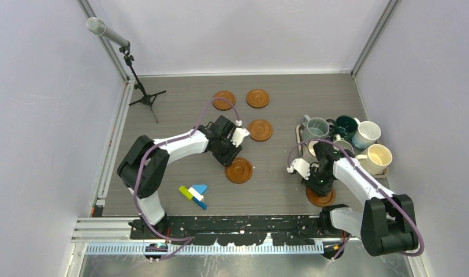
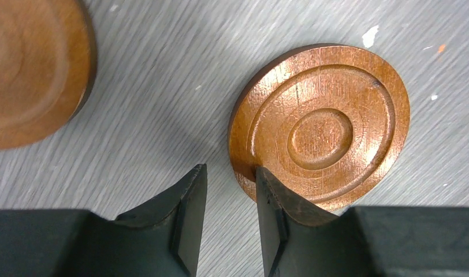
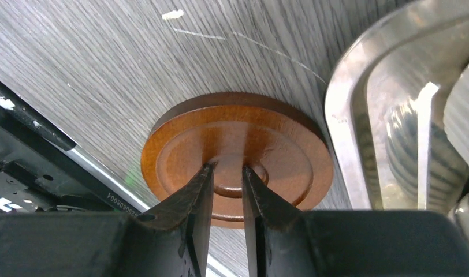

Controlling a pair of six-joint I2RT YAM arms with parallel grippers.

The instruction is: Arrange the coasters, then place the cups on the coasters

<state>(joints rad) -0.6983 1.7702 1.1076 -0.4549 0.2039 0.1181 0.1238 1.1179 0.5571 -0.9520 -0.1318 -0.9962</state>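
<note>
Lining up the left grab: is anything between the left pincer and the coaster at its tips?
Nothing visible. The left pincer sits at the near rim of the coaster, partly over it; a second coaster lies apart to the side.

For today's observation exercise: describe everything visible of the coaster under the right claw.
The coaster is a round, reddish-brown disc, wood by its look, with concentric ring grooves. It lies flat on the grey table, near its front edge, beside the steel tray. The right claw hangs over its centre, fingers slightly apart; contact is unclear.
</note>
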